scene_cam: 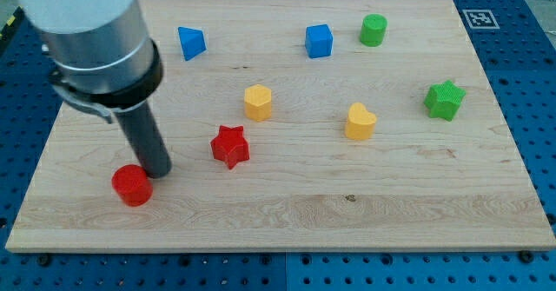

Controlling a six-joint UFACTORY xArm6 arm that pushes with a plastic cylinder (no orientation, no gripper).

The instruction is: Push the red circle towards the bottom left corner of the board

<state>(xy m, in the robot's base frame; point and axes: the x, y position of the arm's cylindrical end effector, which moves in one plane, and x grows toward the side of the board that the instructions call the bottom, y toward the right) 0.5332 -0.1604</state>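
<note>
The tip (159,171) sits right against the red circle (132,185), on its upper-right side, near the board (287,213)'s bottom-left corner. No gripper here, just a bare rod holding nothing. The arm's upper part is cut off at the view's top. The red star (230,146) is nearby on the right.

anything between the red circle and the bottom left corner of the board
No, in the camera view only bare wood lies between the red circle and the board's bottom left corner. My tip sits just to the circle's upper right.
</note>
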